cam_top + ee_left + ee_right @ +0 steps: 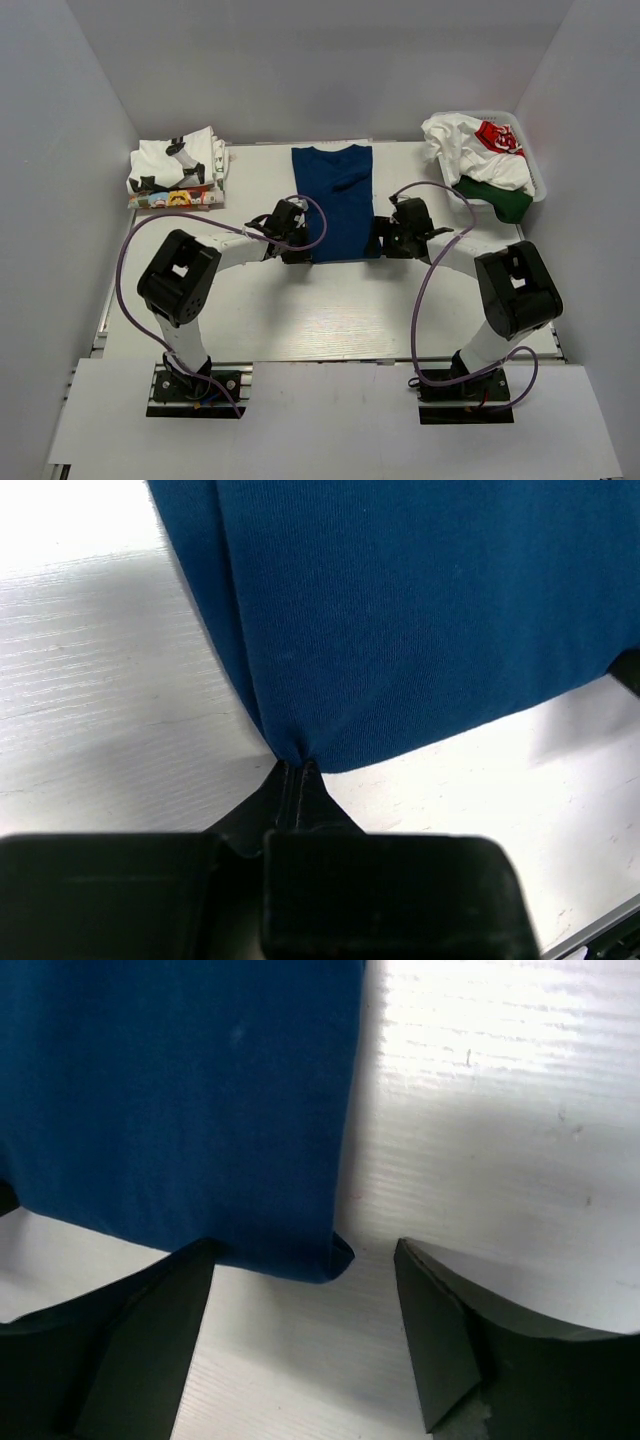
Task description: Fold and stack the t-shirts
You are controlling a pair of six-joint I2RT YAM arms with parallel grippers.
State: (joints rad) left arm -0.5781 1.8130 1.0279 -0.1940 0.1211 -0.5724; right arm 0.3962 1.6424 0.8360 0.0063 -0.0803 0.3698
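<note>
A plain dark blue t-shirt (336, 200) lies flat in the middle of the table, folded into a long strip. My left gripper (296, 243) is shut on its near left corner; the left wrist view shows the blue cloth (420, 610) pinched between the closed fingertips (297, 775). My right gripper (384, 241) is open at the near right corner; in the right wrist view that corner (335, 1255) lies between the spread fingers (430, 1310), untouched. A stack of folded printed t-shirts (176, 170) sits at the back left. More t-shirts (480, 150), white, red-printed and green, are heaped at the back right.
A white mesh basket (537, 180) at the back right holds the unfolded heap. Grey walls close in the table on the left, back and right. Purple cables loop over both arms. The table's near edge runs just ahead of the arm bases.
</note>
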